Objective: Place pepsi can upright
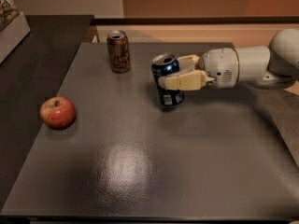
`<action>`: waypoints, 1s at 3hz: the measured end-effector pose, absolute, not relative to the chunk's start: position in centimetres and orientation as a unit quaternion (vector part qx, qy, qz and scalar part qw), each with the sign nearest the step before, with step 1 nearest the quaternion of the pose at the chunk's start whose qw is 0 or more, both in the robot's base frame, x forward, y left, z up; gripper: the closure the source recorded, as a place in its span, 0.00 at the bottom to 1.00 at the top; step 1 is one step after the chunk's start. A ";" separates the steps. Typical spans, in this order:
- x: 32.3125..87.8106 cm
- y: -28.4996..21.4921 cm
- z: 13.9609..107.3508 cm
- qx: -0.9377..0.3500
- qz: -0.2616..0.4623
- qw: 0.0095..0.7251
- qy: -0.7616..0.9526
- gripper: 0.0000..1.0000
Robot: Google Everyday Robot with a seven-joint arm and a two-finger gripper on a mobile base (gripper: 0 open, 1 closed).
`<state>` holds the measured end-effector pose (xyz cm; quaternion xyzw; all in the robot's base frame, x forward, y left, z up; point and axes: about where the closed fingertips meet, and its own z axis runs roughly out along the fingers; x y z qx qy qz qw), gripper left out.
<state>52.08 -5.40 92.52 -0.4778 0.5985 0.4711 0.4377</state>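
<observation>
Over the bench (140,171), our end effector (170,71) clamps the pepsi can (163,70) from the right, mid-bench. The can is nearly upright, with its base a little above the surface. We should level it, seat the base flat, then let go cleanly. Whether it or the brown can (118,51) behind holds liquid, we cannot tell.
</observation>
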 end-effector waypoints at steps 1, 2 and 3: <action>51.5 -5.6 92.2 -0.472 0.466 0.460 0.590 1.00; 51.3 -5.9 91.8 -0.462 0.459 0.482 0.586 1.00; 50.9 -6.3 91.4 -0.450 0.455 0.501 0.582 1.00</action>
